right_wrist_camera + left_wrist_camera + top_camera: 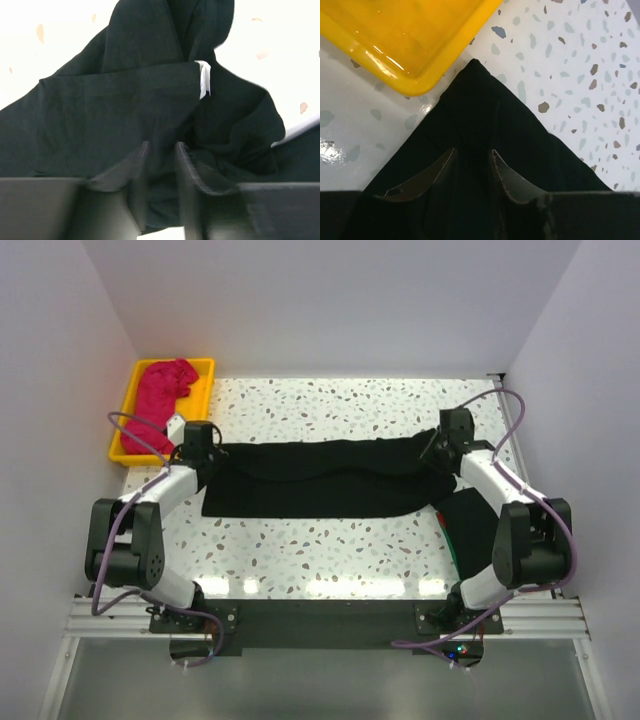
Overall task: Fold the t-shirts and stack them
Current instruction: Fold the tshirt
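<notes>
black t-shirt [320, 480] stretched across counter [330, 560] centre. left claw [472, 152] opening above its left corner near yellow tray [208, 364]; right claw [161, 146] opening above its right end. pink t-shirt [160, 392] lies in tray.

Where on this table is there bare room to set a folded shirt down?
Two bare strips: the far one between the black t-shirt and the back wall, right of the yellow tray; the near one between its hem and the table's near edge. Crowded: the near right corner, where dark cloth lies under the right arm.
</notes>
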### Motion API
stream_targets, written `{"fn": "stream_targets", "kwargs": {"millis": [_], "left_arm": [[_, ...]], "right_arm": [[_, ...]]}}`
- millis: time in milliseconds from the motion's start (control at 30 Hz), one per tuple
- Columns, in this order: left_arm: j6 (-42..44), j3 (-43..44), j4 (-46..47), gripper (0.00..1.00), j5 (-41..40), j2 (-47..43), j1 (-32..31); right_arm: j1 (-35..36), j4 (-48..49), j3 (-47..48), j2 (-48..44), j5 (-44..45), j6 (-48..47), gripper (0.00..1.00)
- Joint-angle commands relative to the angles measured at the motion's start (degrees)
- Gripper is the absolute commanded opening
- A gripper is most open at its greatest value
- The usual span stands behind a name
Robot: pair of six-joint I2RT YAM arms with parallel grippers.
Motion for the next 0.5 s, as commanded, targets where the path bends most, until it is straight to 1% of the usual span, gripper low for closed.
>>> {"fn": "stream_targets", "kwargs": {"millis": [0, 33, 67, 133, 167, 200, 233, 267, 300, 400, 467], "left_arm": [[-2.2, -1.8, 5.9, 0.37, 1.5, -6.7, 0.4], [-2.3, -1.8, 5.3, 0.42, 2.1, -7.3, 0.4], [-2.1, -1.8, 5.3, 0.43, 2.5, -7.8, 0.5], [-2.4, -0.3, 4.6, 0.44, 3.7, -7.7, 0.5], [-2.3, 0.6, 4.6, 0.44, 4.1, -6.2, 0.4], [-2.1, 3.1, 4.1, 0.44, 4.3, -5.2, 0.4], [-2.9, 4.6, 1.1, 0.42, 4.4, -4.0, 0.4], [-3.3, 5.8, 0.2, 0.41, 4.7, -1.8, 0.3], [-3.9, 7.7, -0.3, 0.38, 5.4, -0.6, 0.3], [-4.5, 10.9, -3.3, 0.32, 5.5, 3.5, -0.2], [-5.3, 11.1, -4.9, 0.25, 5.4, 4.7, -0.2]], "right_arm": [[-0.4, 0.1, -1.2, -5.6, -1.6, 0.8, 0.36], [-0.3, 0.1, -1.4, -6.2, -1.7, 0.8, 0.46], [-0.2, 0.2, -1.5, -7.4, -2.9, 0.6, 0.48], [0.0, 0.8, -1.8, -8.3, -5.2, 0.7, 0.5], [0.3, 1.7, -1.8, -8.7, -6.6, 0.9, 0.5], [1.9, 2.1, -1.1, -8.7, -6.4, 0.7, 0.5], [3.0, 2.1, -0.3, -8.2, -6.1, 0.6, 0.5], [4.2, 1.4, 0.7, -7.4, -5.1, -0.1, 0.5], [6.6, 0.9, 3.3, -5.5, -4.6, -0.3, 0.5], [10.5, 0.2, 8.2, -0.9, -4.0, -1.0, 0.5], [12.3, 0.2, 10.4, 1.8, -4.0, -1.6, 0.5]]}}
